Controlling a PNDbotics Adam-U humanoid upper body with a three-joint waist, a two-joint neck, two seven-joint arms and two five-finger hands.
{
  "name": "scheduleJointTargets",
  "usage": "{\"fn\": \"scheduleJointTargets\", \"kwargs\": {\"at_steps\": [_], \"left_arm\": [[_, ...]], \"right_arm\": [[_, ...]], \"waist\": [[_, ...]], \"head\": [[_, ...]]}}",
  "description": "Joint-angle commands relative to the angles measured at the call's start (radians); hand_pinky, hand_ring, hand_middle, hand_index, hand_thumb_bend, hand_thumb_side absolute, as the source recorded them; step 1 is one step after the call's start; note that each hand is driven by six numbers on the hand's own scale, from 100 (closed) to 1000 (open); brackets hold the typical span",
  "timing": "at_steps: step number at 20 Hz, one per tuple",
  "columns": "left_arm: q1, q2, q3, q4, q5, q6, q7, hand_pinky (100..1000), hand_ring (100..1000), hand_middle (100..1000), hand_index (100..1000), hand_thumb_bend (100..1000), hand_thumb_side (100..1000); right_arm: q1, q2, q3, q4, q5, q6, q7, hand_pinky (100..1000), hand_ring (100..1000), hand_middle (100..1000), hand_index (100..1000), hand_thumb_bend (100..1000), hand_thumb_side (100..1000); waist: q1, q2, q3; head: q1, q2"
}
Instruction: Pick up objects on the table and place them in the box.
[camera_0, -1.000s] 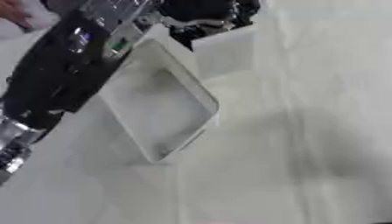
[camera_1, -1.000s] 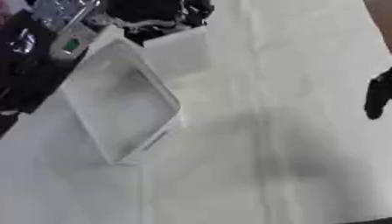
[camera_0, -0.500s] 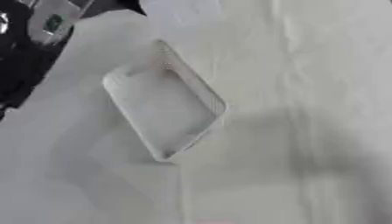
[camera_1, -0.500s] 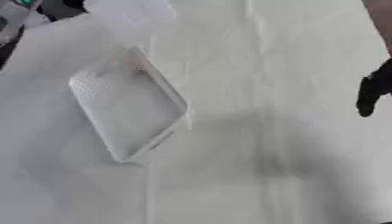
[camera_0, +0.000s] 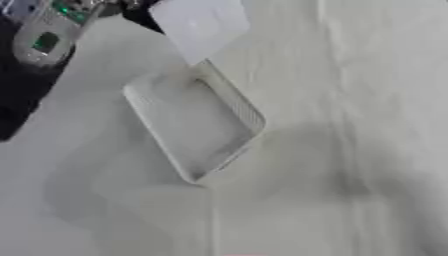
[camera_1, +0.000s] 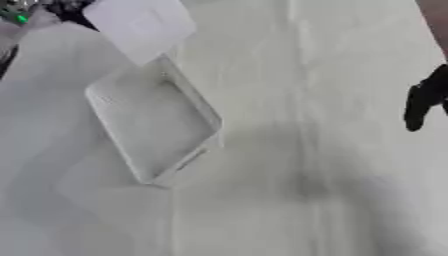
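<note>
1. One white box (camera_0: 194, 131) lay askew on the white-covered table (camera_0: 367, 125), and I saw nothing inside it.
2. A white flat object (camera_0: 201, 22) was held just above the box's far end; I judged it not yet placed.
3. My left hand (camera_0: 131, 6) showed only at the top edge behind that object; whether its fingers grasped it, I couldn't tell.
4. My right hand (camera_1: 424, 100) hung idle at the right edge, fingers apparently hanging relaxed, holding nothing.
</note>
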Motion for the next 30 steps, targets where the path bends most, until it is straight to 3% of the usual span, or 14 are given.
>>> {"fn": "scheduleJointTargets", "kwargs": {"at_steps": [1,6,12,23,30], "left_arm": [[0.006,0.009,0.003,-0.004,-0.013,0.022,-0.050,100,127,180,300,182,244],[0.034,0.009,-0.011,-0.026,-0.017,0.066,-0.082,100,136,202,318,233,270],[0.054,0.000,-0.027,-0.049,-0.047,0.098,-0.116,100,149,212,326,214,295],[0.049,-0.052,-0.062,-0.008,-0.065,0.081,-0.076,100,158,218,336,216,310],[0.016,-0.078,-0.099,0.014,-0.097,0.066,-0.124,100,164,230,343,230,316]], "right_arm": [[0.000,-0.001,-0.010,-0.013,0.003,0.001,-0.004,269,440,526,753,100,816],[0.005,0.000,-0.010,-0.013,0.008,0.000,-0.003,268,439,526,754,100,812],[0.014,-0.001,-0.013,-0.013,0.014,-0.005,-0.007,268,440,526,754,100,815],[0.018,-0.001,-0.016,-0.013,0.018,-0.012,-0.013,268,440,526,753,100,817],[0.023,-0.001,-0.015,-0.013,0.021,-0.011,-0.015,268,440,526,754,100,817]], "waist": [[-0.011,-0.015,0.006],[-0.018,-0.009,0.019],[-0.029,-0.009,0.044],[-0.042,-0.010,0.067],[-0.046,-0.014,0.077]], "head": [[0.005,0.000],[0.011,0.000],[0.011,0.000],[0.017,0.000],[0.018,0.000]]}}
